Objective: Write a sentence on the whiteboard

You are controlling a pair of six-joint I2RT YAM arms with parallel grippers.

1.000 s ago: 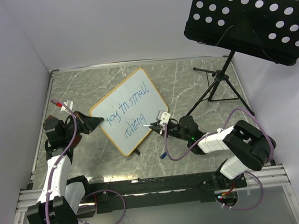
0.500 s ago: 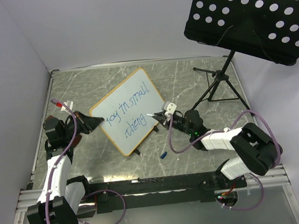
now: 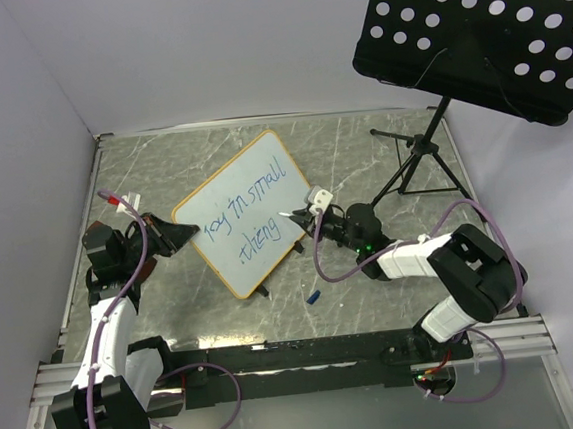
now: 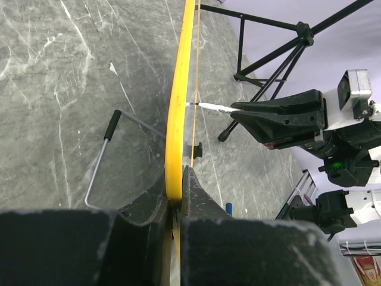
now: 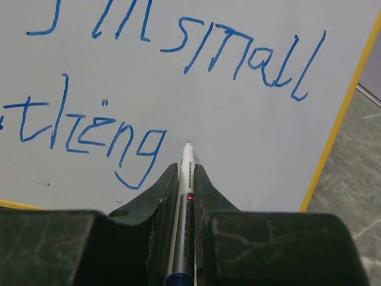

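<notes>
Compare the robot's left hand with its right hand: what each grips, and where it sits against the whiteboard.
The left hand is shut on the tan-orange frame of the small white whiteboard. The right hand is shut on a slim white marker. The left hand pinches the board's left corner edge-on. The right hand faces its writing side, marker tip just past the end of the blue sentence. Both have black fingers closed on something.

The sentence (image 3: 249, 214) is written in blue on the white whiteboard (image 3: 237, 269), edged in yellow-orange. The table (image 3: 361, 148) is patterned in grey marble with white veins. At upper right, the black music-stand panel (image 3: 481, 27) is dotted with pale holes. The marker (image 5: 186, 168) is coloured white.
</notes>
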